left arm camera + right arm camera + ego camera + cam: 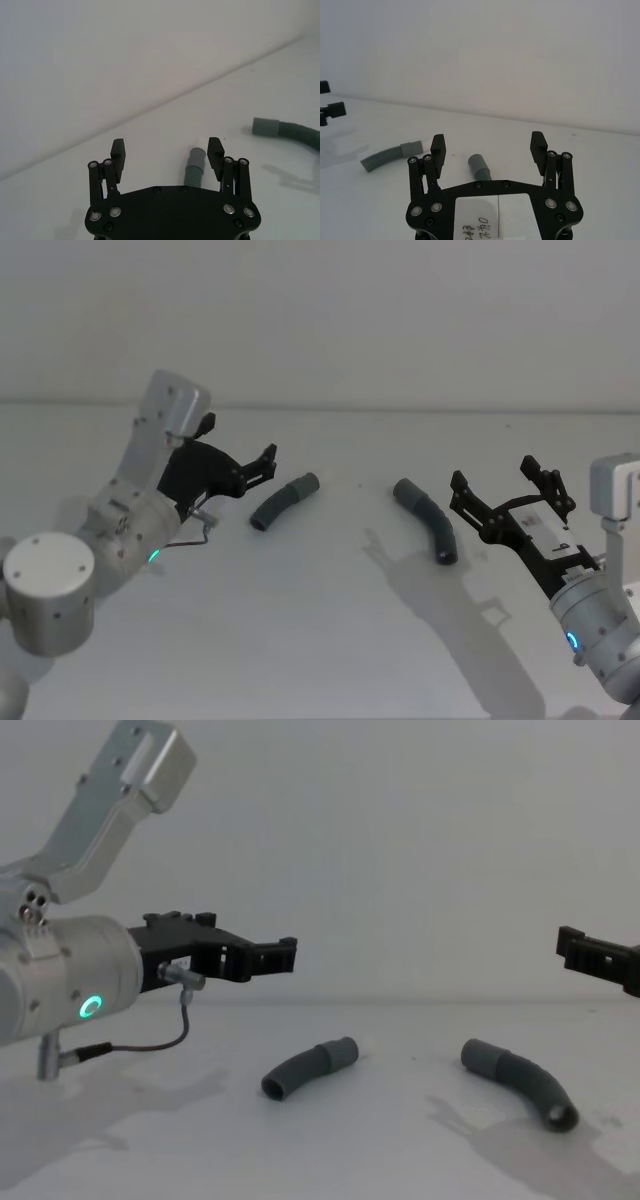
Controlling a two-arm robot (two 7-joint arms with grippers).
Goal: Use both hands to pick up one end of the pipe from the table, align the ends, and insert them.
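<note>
Matt white-grey desk [320, 660] surface is seen running back to a plain pale wall [320, 320]. Two pieces of pipe are laid flat on it, well apart from each other.

A shorter, dark grey, curved, ribbed pipe piece [283, 502] is found just left of the head view's centre, with its smooth collar end turned toward the upper right. A longer, dark grey, elbow-shaped pipe piece [428, 520] is placed right of centre. Its collar mouth [404, 488] is turned to the upper left, toward the shorter pipe piece, and its other end is pointed toward the lower right.

The black, angular, two-finger left claw [238, 443] is held at the left of the head view, raised above the desk and near the shorter pipe piece without touching it. Its fingers are spread wide apart and nothing is gripped between them. It is carried on a silver cylindrical wrist with a green ring light [90, 1008], seen at the lower left of the chest view.

The matching black right claw [493, 472] is held at the right of the head view, off the desk and just beside the longer pipe piece, apart from it. Its fingers are likewise spread wide, with nothing gripped. In the chest view its tip is seen at the right edge, above the longer pipe piece.
</note>
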